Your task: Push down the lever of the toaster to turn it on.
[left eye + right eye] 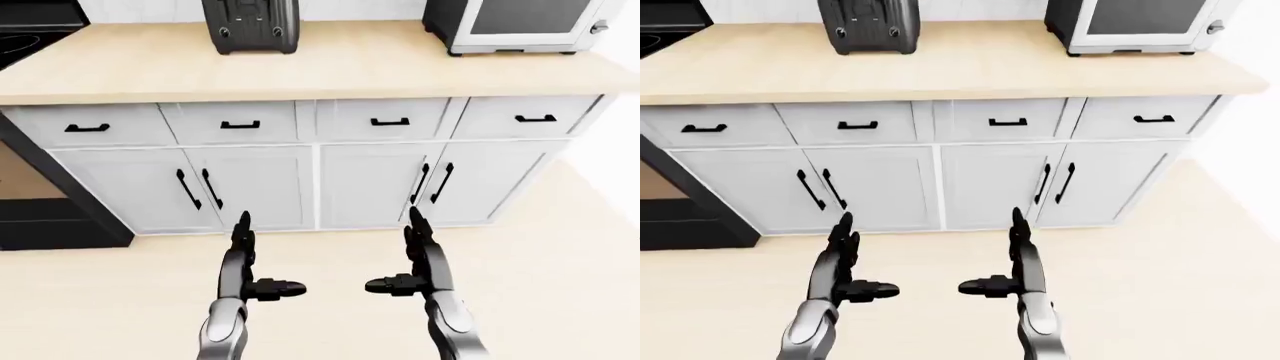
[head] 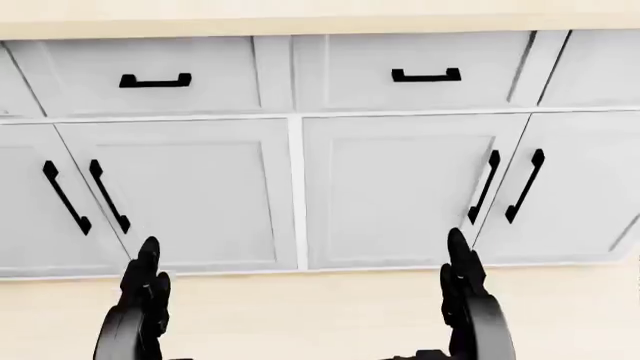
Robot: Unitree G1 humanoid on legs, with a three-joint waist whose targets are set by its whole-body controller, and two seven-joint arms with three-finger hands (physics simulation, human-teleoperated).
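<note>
Black and boxy, the toaster (image 1: 250,26) stands on the pale wooden tabletop (image 1: 330,71) at about 11 o'clock in the left-eye view, well apart from both hands. At 1 o'clock on the same tabletop sits a silver microwave (image 1: 515,25), and a black stove (image 1: 30,34) edges in at 10 o'clock. Two round knobs show on the toaster's near face; its top is cut off by the picture, and I cannot make out the lever itself from here.

Judging by its build, the toaster is a rigid, fairly light appliance that could slide on the smooth wood if shoved sideways. The lever is likely a small, stiff, spring-loaded tab that travels straight down and latches. It wants a press from above with one fingertip, force kept vertical, not a pinch, so the body stays put.

The left hand (image 1: 245,277) hovers at 7 o'clock and the right hand (image 1: 420,274) at 5 o'clock, both over the floor (image 1: 560,285) and below the grey cabinet doors (image 1: 370,184). Each has its fingers close together, thumbs pointing inward toward one another, holding nothing. The robot stands off from the cabinets, so it must close in and raise an arm before any press is possible.
</note>
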